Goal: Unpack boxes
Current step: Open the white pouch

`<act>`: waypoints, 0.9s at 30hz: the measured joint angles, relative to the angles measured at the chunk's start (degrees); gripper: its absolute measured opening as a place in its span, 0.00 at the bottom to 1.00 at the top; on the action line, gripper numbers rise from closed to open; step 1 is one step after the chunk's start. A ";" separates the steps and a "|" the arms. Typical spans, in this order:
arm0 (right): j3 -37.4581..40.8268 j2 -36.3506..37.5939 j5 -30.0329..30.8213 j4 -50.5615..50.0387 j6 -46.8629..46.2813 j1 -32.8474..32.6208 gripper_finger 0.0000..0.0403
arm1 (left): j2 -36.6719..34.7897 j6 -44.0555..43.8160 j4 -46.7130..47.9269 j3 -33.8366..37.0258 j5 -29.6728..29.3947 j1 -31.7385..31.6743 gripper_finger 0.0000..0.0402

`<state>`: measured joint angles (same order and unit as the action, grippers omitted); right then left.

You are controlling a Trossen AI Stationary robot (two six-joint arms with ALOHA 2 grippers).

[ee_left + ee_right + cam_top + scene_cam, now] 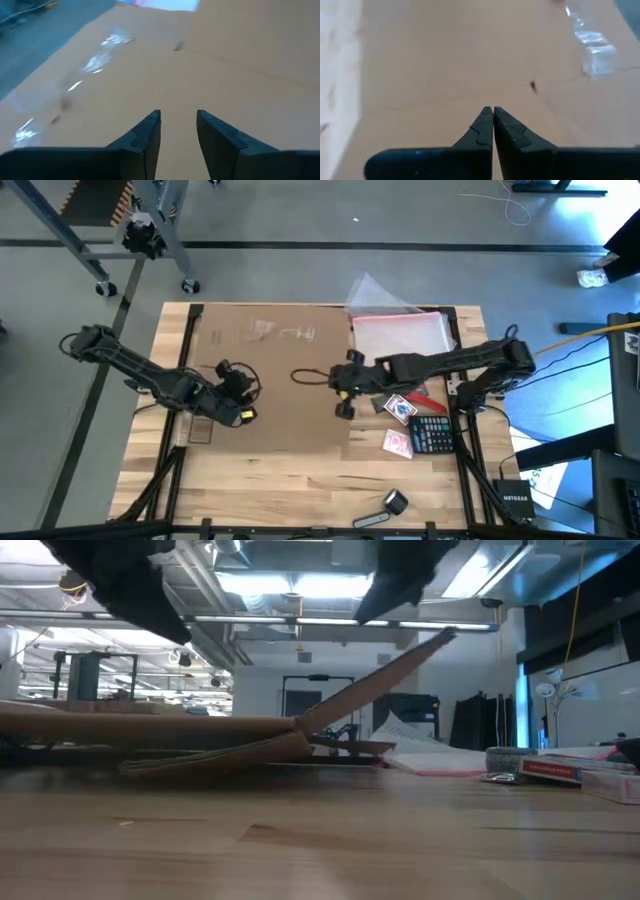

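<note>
The brown cardboard box (270,375) lies flattened on the wooden table, strips of clear tape (592,42) on its top face. In the low view one flap (385,675) slants up from the flat part. My left gripper (178,120) hovers open over the box's left part (238,392) with nothing between its fingers. My right gripper (493,112) is shut and empty above the box's right part (338,385). Both arms show in the low view only as dark shapes at the top.
A clear pouch with a pink-red edge (400,330) lies at the box's far right corner. Right of the box are a calculator (432,435) and two small card packs (400,408) (397,443). A small dark tool (385,508) lies near the front edge.
</note>
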<state>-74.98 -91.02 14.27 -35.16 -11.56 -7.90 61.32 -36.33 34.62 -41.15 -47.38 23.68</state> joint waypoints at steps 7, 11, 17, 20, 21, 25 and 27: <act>0.11 0.96 9.29 -11.43 -5.44 -4.96 0.02 | 3.07 7.73 -6.64 0.02 2.42 -0.29 0.29; 0.09 1.23 15.75 -17.08 -9.88 -1.81 0.04 | 4.15 10.76 -9.05 0.02 2.46 -1.11 0.29; 0.07 3.84 14.69 -24.81 -6.50 9.49 0.26 | 4.19 11.06 -8.51 0.02 3.45 -1.46 0.29; 0.55 4.33 9.89 -24.95 -0.35 15.56 0.39 | 4.19 10.73 -8.46 0.02 3.56 -1.44 0.29; 1.11 4.41 8.26 -23.82 2.45 17.39 0.43 | 4.19 10.44 -8.49 0.02 3.56 -1.44 0.29; 5.04 3.82 1.72 -19.21 12.46 23.04 0.55 | 4.19 9.12 -8.43 0.70 3.54 -1.31 0.29; 7.55 3.66 -1.40 -17.01 16.76 25.25 0.58 | 4.21 8.11 -8.50 1.36 3.56 -1.27 0.29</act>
<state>-67.43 -87.35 12.87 -52.17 5.20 17.35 65.53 -28.22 26.12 -39.78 -43.81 22.41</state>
